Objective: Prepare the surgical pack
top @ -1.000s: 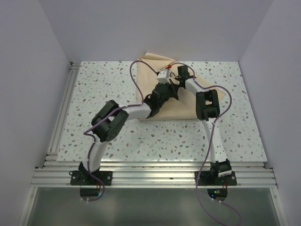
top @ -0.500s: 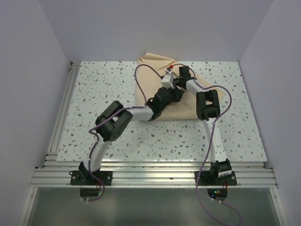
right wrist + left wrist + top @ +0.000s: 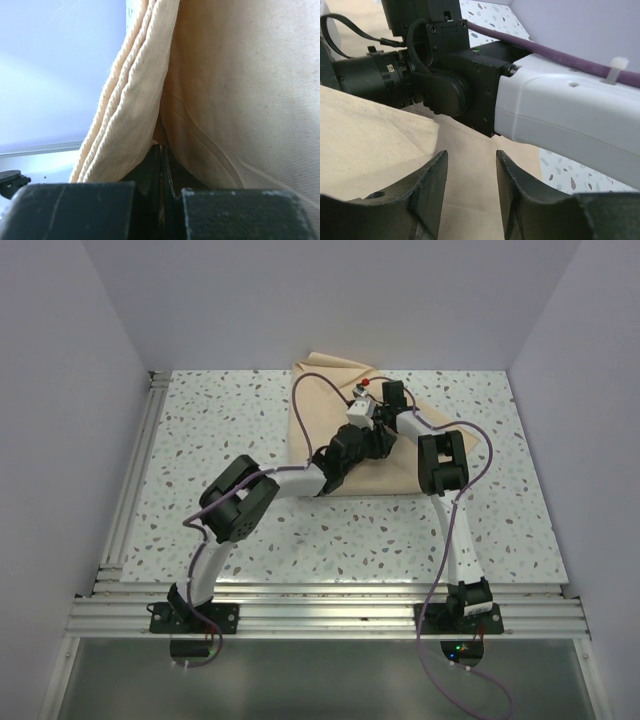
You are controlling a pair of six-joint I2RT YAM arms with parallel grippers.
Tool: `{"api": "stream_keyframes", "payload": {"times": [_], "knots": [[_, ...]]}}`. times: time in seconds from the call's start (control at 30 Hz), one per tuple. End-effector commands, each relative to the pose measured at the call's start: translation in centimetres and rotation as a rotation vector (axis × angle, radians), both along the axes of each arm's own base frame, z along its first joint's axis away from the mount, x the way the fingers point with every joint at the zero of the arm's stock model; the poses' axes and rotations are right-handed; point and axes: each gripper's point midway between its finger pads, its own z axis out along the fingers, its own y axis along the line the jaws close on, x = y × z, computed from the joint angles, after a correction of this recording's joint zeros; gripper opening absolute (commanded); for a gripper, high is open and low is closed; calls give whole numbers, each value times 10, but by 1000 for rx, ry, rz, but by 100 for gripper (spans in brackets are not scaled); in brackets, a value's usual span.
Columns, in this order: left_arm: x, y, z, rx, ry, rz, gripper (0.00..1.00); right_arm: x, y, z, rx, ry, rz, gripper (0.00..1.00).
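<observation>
The beige wrap sheet (image 3: 322,378) of the surgical pack lies folded at the back middle of the table; the tray, tools and sachets are out of view. My left gripper (image 3: 470,156) hovers open well above the flat cloth (image 3: 375,145), with nothing between its fingers, close beside the right arm's forearm (image 3: 560,112). In the top view it sits near the sheet's middle (image 3: 370,440). My right gripper (image 3: 161,147) is shut, pinching a raised fold of the sheet (image 3: 135,95) whose stitched edges climb up from its tips.
The speckled tabletop (image 3: 220,430) is bounded by an aluminium rail on the left (image 3: 135,480) and rails along the near edge (image 3: 330,612). Purple cables (image 3: 295,410) loop over the sheet. Plain walls close in on three sides.
My left arm has shifted right, toward the right arm's wrist, and its jaws have gone from shut to open. The right arm has barely moved and stays shut.
</observation>
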Motion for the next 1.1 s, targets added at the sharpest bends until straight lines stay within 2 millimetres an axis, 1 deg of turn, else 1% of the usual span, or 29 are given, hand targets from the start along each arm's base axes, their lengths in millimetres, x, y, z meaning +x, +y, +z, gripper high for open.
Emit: {"api": "stream_keyframes", "payload": {"times": [0.0,0.03,0.07,0.13,0.17,0.2,0.23,0.27,0.33,0.37,0.43,0.47,0.53,0.57,0.63,0.67,0.73,0.8,0.83,0.87,0.9,1.0,1.07], "knots": [[1,21,115,2,-160,28,48,-6,-12,-64,-70,97,-49,0],[-1,27,119,25,-156,32,49,-6,-12,-64,-70,96,-49,0],[-3,44,124,65,-130,61,50,-6,-12,-65,-73,97,-51,0],[-5,67,123,90,-92,94,50,-6,-12,-64,-73,95,-51,0],[-7,91,119,88,-40,117,51,-6,-12,-64,-74,94,-52,0],[-8,105,115,80,-10,128,51,-6,-12,-64,-75,95,-53,0],[-9,119,110,66,20,135,51,-7,-12,-65,-75,97,-52,0],[-8,150,101,35,73,174,51,-6,-12,-64,-76,92,-53,0],[-13,174,89,16,120,177,52,-6,-12,-64,-78,90,-52,0],[-15,197,79,12,150,201,52,-6,-13,-64,-78,87,-53,0],[-18,218,68,6,183,222,52,-7,-12,-64,-79,90,-51,0],[-22,236,55,-9,216,231,52,-7,-13,-64,-80,89,-53,0],[-28,253,44,-31,239,244,52,-7,-12,-64,-82,87,-52,0],[-35,267,36,-57,240,251,50,-8,-12,-65,-81,93,-51,0],[-40,282,28,-81,249,272,48,-7,-12,-64,-82,88,-52,0],[-47,283,21,-89,256,253,45,-7,-13,-65,-82,88,-53,0],[-52,287,7,-85,284,243,45,-8,-12,-65,-81,90,-51,0],[-58,285,-1,-86,303,209,47,-7,-13,-65,-81,89,-52,0],[-58,284,1,-96,291,198,48,-8,-12,-65,-82,88,-51,0],[-65,281,-8,-98,310,170,50,-8,-12,-65,-82,88,-51,0],[-67,279,-11,-100,312,156,51,-8,-12,-65,-82,90,-50,0],[-69,273,-17,-117,315,118,56,-8,-12,-65,-81,89,-50,0],[-69,268,-22,-127,322,89,58,-8,-12,-66,-82,90,-50,0]]}}
